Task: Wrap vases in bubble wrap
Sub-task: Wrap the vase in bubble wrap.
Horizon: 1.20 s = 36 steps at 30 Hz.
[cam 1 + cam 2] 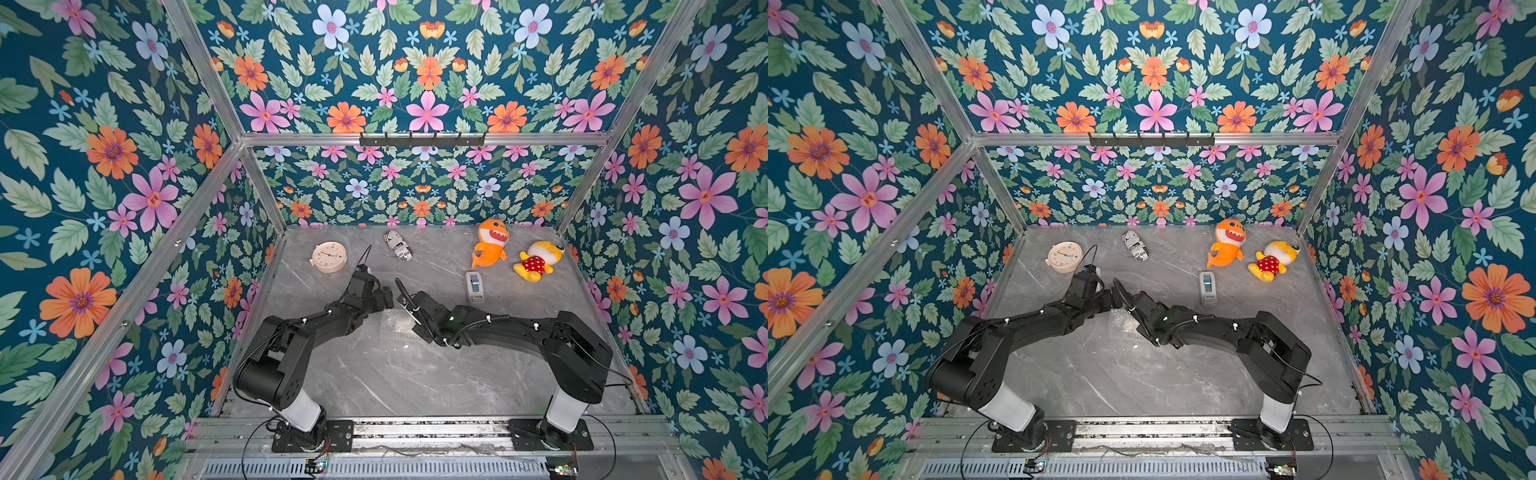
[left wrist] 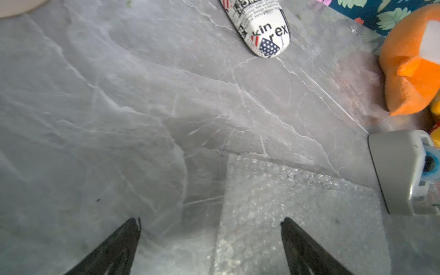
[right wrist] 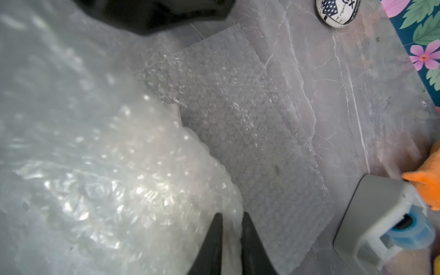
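Right wrist view: the right claw [image 3: 232, 215] has its fingers close together, clamped on a raised, crinkled fold of the bubble wrap [image 3: 238, 107]. The remainder of the sheet lies flat on the grey marbled tabletop [image 3: 357, 95], near the grey tape dispenser [image 3: 371, 214]. Vase [image 3: 176, 110]: only a cream-white edge shows under the raised fold. Left wrist view: the left claw [image 2: 210, 220] has its fingers wide apart and grips nothing; one finger is over the flat sheet. In both top views the sheet lies between the two claws, mid-tabletop.
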Each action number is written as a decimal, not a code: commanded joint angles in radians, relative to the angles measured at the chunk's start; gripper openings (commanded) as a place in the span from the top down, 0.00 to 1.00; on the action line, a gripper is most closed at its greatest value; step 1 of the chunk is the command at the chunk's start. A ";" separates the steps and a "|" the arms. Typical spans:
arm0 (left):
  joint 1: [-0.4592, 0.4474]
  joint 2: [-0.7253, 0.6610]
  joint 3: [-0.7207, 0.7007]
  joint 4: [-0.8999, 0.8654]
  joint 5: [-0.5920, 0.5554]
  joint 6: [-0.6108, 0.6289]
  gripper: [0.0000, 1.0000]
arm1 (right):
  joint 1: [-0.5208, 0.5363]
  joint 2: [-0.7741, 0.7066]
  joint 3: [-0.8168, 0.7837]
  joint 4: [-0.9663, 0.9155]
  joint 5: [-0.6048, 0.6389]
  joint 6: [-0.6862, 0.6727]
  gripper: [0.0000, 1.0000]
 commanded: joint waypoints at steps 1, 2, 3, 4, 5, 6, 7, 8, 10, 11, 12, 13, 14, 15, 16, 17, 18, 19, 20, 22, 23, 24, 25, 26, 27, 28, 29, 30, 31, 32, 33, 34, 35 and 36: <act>0.035 -0.057 -0.019 -0.067 0.000 0.030 0.05 | -0.039 0.016 -0.001 -0.011 -0.107 0.004 0.79; 0.040 -0.082 -0.026 -0.078 0.011 0.034 0.05 | -0.050 0.020 -0.001 -0.006 -0.121 0.008 0.78; 0.040 -0.102 -0.037 -0.084 0.015 0.040 0.04 | -0.058 0.023 -0.001 -0.001 -0.132 0.008 0.77; 0.040 -0.129 -0.050 -0.086 0.021 0.041 0.04 | -0.063 0.028 -0.003 0.006 -0.146 0.007 0.75; 0.040 -0.153 -0.063 -0.089 0.023 0.039 0.04 | -0.068 0.034 -0.001 0.007 -0.159 0.010 0.75; 0.040 -0.170 -0.073 -0.097 0.014 0.036 0.03 | -0.071 0.040 0.000 0.006 -0.167 0.011 0.74; 0.040 -0.190 -0.082 -0.110 -0.008 0.032 0.02 | -0.074 0.045 0.001 0.009 -0.174 0.013 0.73; 0.041 -0.210 -0.094 -0.119 -0.027 0.029 0.02 | -0.073 0.050 -0.001 0.013 -0.179 0.015 0.73; 0.040 -0.245 -0.121 -0.106 -0.029 0.027 0.00 | -0.074 0.052 -0.010 0.022 -0.190 0.023 0.72; 0.041 -0.256 -0.135 -0.084 -0.014 0.027 0.00 | -0.076 0.050 -0.017 0.031 -0.194 0.027 0.72; 0.038 -0.259 -0.146 -0.059 0.011 0.025 0.00 | -0.075 0.051 -0.022 0.038 -0.196 0.028 0.72; 0.035 -0.253 -0.153 -0.034 0.041 0.012 0.00 | -0.076 0.052 -0.027 0.042 -0.198 0.028 0.72; 0.023 -0.236 -0.157 -0.009 0.063 -0.009 0.00 | -0.077 0.054 -0.029 0.045 -0.198 0.030 0.72; 0.005 -0.217 -0.156 0.010 0.078 -0.020 0.00 | -0.078 0.056 -0.030 0.046 -0.202 0.030 0.72; -0.019 -0.192 -0.149 0.016 0.078 -0.027 0.00 | -0.079 0.060 -0.029 0.047 -0.205 0.030 0.71; -0.039 -0.165 -0.137 0.011 0.066 -0.030 0.00 | -0.080 0.061 -0.029 0.048 -0.205 0.031 0.71; -0.051 -0.145 -0.128 0.002 0.058 -0.030 0.00 | -0.081 0.061 -0.030 0.048 -0.206 0.031 0.71; -0.060 -0.126 -0.122 -0.002 0.052 -0.031 0.00 | -0.083 0.061 -0.030 0.049 -0.208 0.032 0.71; -0.061 -0.113 -0.121 -0.001 0.051 -0.033 0.00 | -0.085 0.062 -0.032 0.051 -0.209 0.032 0.71; -0.065 -0.098 -0.122 0.009 0.058 -0.034 0.00 | -0.089 0.064 -0.034 0.051 -0.209 0.033 0.71; -0.069 -0.092 -0.123 0.013 0.060 -0.034 0.00 | -0.090 0.065 -0.036 0.051 -0.209 0.033 0.71; -0.075 -0.087 -0.123 0.015 0.060 -0.034 0.00 | -0.092 0.065 -0.038 0.052 -0.208 0.033 0.71; -0.081 -0.079 -0.125 0.015 0.055 -0.034 0.00 | -0.094 0.066 -0.040 0.055 -0.209 0.034 0.71; -0.087 -0.069 -0.128 0.017 0.050 -0.036 0.00 | -0.095 0.068 -0.038 0.053 -0.207 0.035 0.71; -0.092 -0.059 -0.131 0.018 0.044 -0.040 0.00 | -0.097 0.069 -0.036 0.049 -0.207 0.034 0.71; -0.099 -0.044 -0.135 0.019 0.036 -0.047 0.00 | -0.099 0.069 -0.032 0.044 -0.209 0.036 0.71; -0.107 -0.028 -0.139 0.022 0.029 -0.055 0.02 | -0.100 0.070 -0.027 0.038 -0.208 0.033 0.71; -0.114 -0.015 -0.144 0.024 0.021 -0.061 0.03 | -0.100 0.069 -0.021 0.029 -0.209 0.032 0.71; -0.121 -0.004 -0.148 0.022 0.008 -0.070 0.04 | -0.100 0.067 -0.014 0.024 -0.208 0.029 0.71; -0.125 0.005 -0.154 0.022 -0.001 -0.078 0.04 | -0.101 0.065 -0.011 0.018 -0.206 0.024 0.71; -0.125 0.010 -0.160 0.025 -0.004 -0.085 0.05 | -0.100 0.063 -0.007 0.016 -0.205 0.020 0.71; -0.125 0.015 -0.164 0.027 -0.011 -0.089 0.05 | -0.100 0.061 -0.002 0.007 -0.205 0.014 0.71; -0.125 0.019 -0.165 0.026 -0.016 -0.091 0.05 | -0.099 0.057 0.004 0.000 -0.205 0.007 0.71; -0.125 0.024 -0.164 0.023 -0.019 -0.093 0.05 | -0.100 0.058 0.011 -0.008 -0.204 0.001 0.71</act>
